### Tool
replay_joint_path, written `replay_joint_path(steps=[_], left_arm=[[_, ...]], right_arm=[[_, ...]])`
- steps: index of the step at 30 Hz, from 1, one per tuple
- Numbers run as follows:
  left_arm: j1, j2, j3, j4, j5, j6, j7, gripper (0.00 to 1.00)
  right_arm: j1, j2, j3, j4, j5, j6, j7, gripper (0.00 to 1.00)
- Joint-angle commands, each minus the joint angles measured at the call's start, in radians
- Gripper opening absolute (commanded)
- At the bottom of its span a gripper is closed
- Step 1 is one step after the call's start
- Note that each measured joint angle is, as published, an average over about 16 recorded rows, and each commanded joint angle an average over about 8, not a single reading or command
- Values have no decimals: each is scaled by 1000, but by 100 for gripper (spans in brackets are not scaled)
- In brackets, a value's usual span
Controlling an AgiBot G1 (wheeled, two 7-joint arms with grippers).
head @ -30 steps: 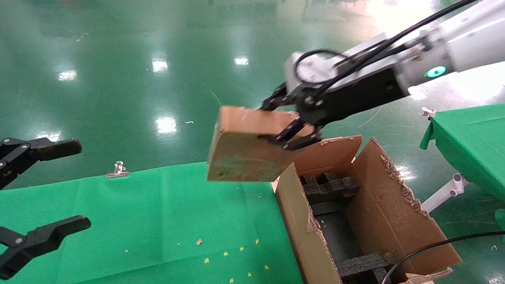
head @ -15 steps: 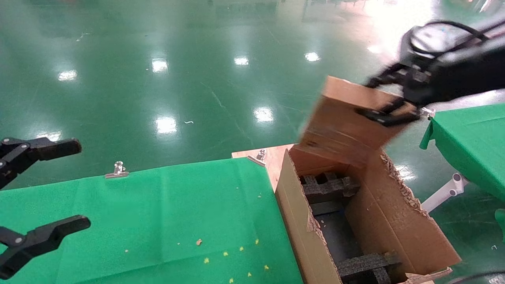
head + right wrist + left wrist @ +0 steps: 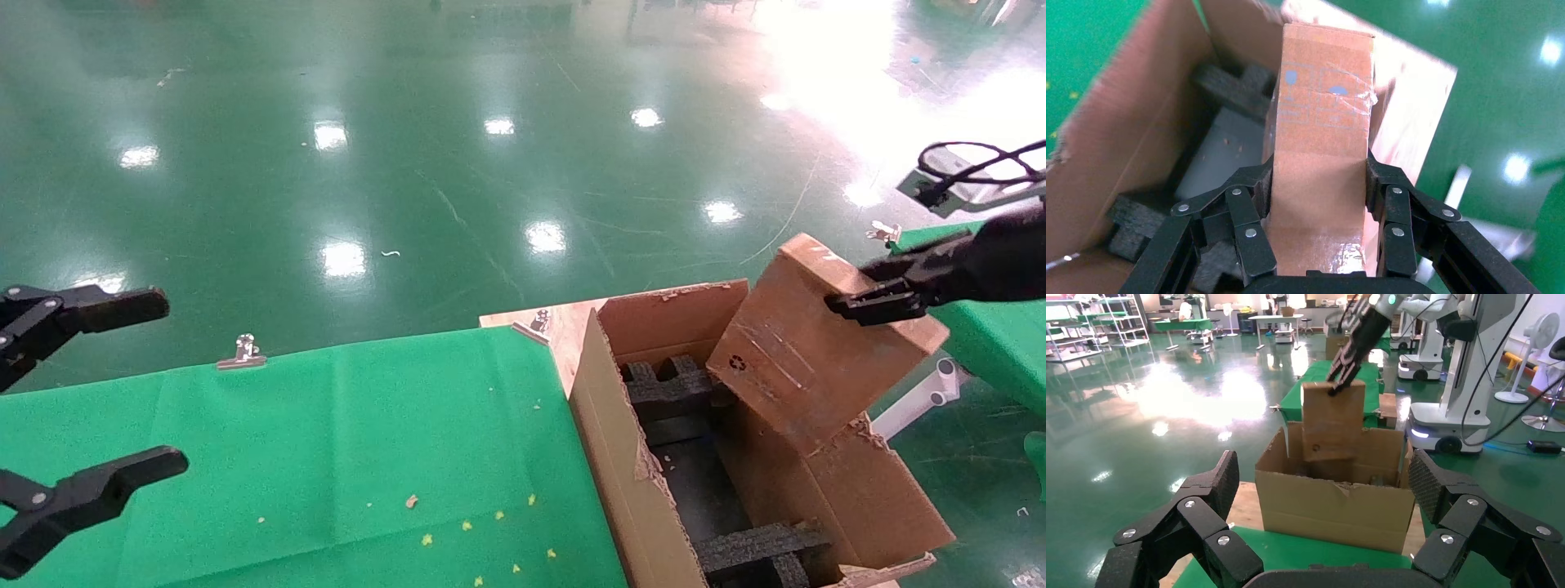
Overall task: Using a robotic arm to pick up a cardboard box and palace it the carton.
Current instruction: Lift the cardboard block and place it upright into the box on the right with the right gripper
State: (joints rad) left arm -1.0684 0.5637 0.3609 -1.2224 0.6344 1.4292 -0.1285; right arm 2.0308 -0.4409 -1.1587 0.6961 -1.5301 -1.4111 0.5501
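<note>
Green floor | right wrist: right gripper (image 3: 1318, 184) clamps cardboard box (image 3: 1322, 159) | tape visible

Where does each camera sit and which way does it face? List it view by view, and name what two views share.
Head view: on the head, looking down at the carton; left end effector parked, right end effector holding the cardboard box.
Left wrist view: looks across at the carton, between its own fingers.
Right wrist view: looks down along the gripped cardboard box.
Shared: all show box and carton.

brown cardboard box (image 3: 805, 351), brown carton (image 3: 629, 457), black foam inserts (image 3: 666, 384), green cloth (image 3: 327, 441)
</note>
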Motion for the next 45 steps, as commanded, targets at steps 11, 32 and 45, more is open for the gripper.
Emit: replay_joint_path(steps=[11,32,45], left_arm=[[0,0,0,0,0,0,0,100],[0,0,0,0,0,0,0,100],[0,0,0,0,0,0,0,100]], right_arm=[[-132,46,-26,76,23,102,290,0],[-143,20,-45,103,-33,150,346,0],[-183,-24,-121,227,-259,238,655,0]])
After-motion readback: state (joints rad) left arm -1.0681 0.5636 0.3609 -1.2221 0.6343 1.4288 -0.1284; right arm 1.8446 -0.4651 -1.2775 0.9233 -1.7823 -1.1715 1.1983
